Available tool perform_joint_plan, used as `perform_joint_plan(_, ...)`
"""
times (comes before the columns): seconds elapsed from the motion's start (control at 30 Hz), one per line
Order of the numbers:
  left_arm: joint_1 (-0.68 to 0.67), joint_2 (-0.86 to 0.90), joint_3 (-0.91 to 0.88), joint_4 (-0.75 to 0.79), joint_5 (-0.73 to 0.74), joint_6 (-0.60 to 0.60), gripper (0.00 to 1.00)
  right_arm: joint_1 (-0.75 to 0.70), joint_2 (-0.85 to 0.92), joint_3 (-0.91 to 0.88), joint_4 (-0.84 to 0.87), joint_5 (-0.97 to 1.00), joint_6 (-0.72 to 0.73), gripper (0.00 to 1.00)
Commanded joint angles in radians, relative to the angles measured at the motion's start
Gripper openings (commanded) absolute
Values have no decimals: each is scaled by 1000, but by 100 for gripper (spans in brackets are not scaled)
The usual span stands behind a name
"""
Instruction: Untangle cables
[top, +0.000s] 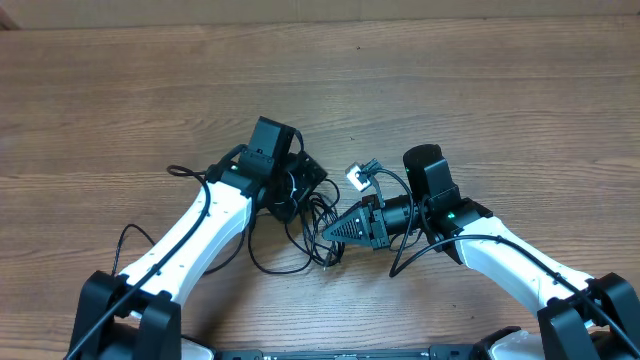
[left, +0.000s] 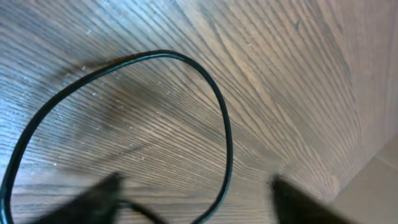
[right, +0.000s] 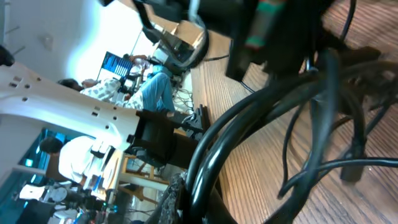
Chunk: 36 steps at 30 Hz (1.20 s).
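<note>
The thin black cables (top: 300, 215) lie in a tangle on the wood table between my two arms. One silver-tipped plug (top: 355, 177) sticks out at the tangle's bottom. My left gripper (top: 298, 185) points down over the top of the tangle. In the left wrist view its blurred fingers (left: 196, 199) are open, with a cable loop (left: 224, 124) lying on the table between them. My right gripper (top: 330, 232) points left, its tip in the tangle's right side. In the right wrist view it (right: 208, 202) is shut on cable strands (right: 261, 106) that run up across the frame.
The wood table (top: 420, 80) stretches beyond the tangle. Thicker black arm wires (top: 125, 240) trail beside the left arm and loop by the right arm (top: 400, 262). The table's far edge (top: 320, 18) runs along the top.
</note>
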Motion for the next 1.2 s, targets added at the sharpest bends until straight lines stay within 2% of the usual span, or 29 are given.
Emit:
perform_joint_plan(0.0,-4,34,10,-13,-22,0,100,4,-18,-2,11,-40,-43,4)
perform_joint_plan(0.3,19,45,10,-39,-12,7,99,4,-18,-2,7,61,-38,4)
perform_joint_plan(0.43,75,45,10,-51,125,40,100,-1,-18,-2,6,150,36,4)
perform_joint_plan(0.6,209,45,10,-105,349,208,100,-1,-18,-2,6,157,52,4)
perform_joint_plan(0.73,250,45,10,-152,489,200,99,-1,-18,-2,11,153,52,4)
perform_joint_plan(0.8,232,45,10,-152,492,141,99,0,-18,-2,10,132,52,4)
perform_joint_plan(0.9,158,46,10,-145,483,-84,100,1,-18,-2,10,134,47,4)
perform_joint_plan(1.03,65,49,10,-136,336,-290,100,1,-18,-2,11,98,48,4)
perform_joint_plan(1.17,30,55,10,-128,224,-353,81,1,-18,-2,11,-16,32,4)
